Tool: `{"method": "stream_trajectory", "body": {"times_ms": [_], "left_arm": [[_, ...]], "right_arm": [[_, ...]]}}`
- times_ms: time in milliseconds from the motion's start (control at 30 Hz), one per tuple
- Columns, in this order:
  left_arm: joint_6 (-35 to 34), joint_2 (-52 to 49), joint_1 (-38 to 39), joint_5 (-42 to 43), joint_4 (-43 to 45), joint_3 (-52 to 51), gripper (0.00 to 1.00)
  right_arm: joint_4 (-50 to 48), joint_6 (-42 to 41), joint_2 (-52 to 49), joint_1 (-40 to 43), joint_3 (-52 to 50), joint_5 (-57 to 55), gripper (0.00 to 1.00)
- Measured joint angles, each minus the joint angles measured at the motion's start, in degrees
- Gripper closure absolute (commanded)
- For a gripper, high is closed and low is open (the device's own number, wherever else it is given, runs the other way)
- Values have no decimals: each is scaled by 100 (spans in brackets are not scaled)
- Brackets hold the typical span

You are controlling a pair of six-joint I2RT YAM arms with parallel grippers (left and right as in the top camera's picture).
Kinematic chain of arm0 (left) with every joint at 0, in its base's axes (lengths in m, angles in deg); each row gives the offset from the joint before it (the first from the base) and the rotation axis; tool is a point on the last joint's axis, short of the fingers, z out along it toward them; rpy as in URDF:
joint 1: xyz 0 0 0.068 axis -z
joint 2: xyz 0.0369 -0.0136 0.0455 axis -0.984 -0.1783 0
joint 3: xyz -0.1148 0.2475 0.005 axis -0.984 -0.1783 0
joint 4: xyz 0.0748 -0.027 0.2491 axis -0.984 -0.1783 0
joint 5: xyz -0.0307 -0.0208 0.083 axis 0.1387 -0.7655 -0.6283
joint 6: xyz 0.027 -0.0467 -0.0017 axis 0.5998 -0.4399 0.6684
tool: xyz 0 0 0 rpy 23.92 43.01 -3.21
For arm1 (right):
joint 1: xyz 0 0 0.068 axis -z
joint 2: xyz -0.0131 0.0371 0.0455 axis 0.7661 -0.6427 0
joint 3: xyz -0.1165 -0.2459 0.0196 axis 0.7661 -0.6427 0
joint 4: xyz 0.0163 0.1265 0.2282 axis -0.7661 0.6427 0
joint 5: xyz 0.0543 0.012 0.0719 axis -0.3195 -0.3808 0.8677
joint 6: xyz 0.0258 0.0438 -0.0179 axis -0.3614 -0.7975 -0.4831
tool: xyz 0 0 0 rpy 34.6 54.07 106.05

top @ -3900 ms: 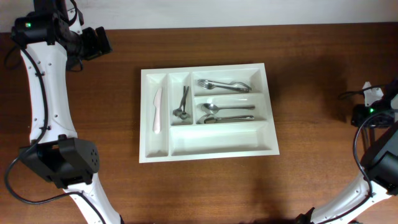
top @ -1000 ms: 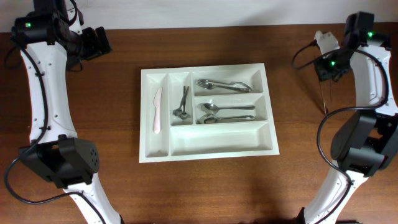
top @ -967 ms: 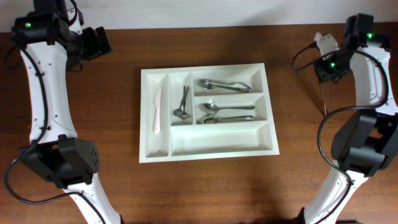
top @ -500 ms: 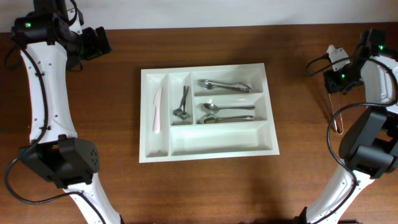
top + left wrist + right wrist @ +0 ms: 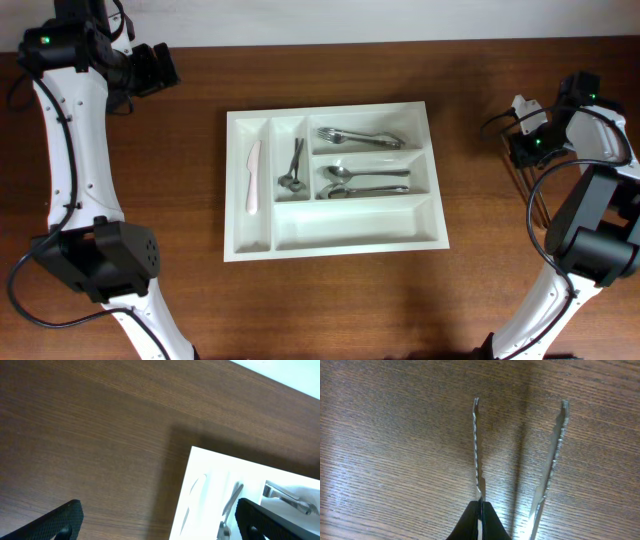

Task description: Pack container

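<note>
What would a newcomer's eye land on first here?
The white container sits in the middle of the table, holding forks, spoons and a pale knife. At the table's right edge the right end effector pinches one serrated arm of metal tongs; the left end effector hangs open at the far left corner.

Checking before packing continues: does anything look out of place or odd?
The tongs are outside the container, to its right; the right gripper pinches just one arm, the other splayed free.
</note>
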Motion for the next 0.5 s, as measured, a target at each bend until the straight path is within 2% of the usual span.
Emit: {"method": "stream_trajectory", "body": {"times_ms": [167, 233, 433, 500], "left_arm": [[0, 0, 0, 0, 0, 0, 1], [0, 0, 0, 0, 0, 0, 1], [0, 2, 0, 0, 0, 0, 1], [0, 2, 0, 0, 0, 0, 1]], "right_arm": [[-26, -4, 0, 0, 0, 0, 94], [-26, 0, 0, 0, 0, 0, 80], [-26, -7, -11, 0, 0, 7, 72], [-31, -7, -24, 0, 0, 7, 63]]}}
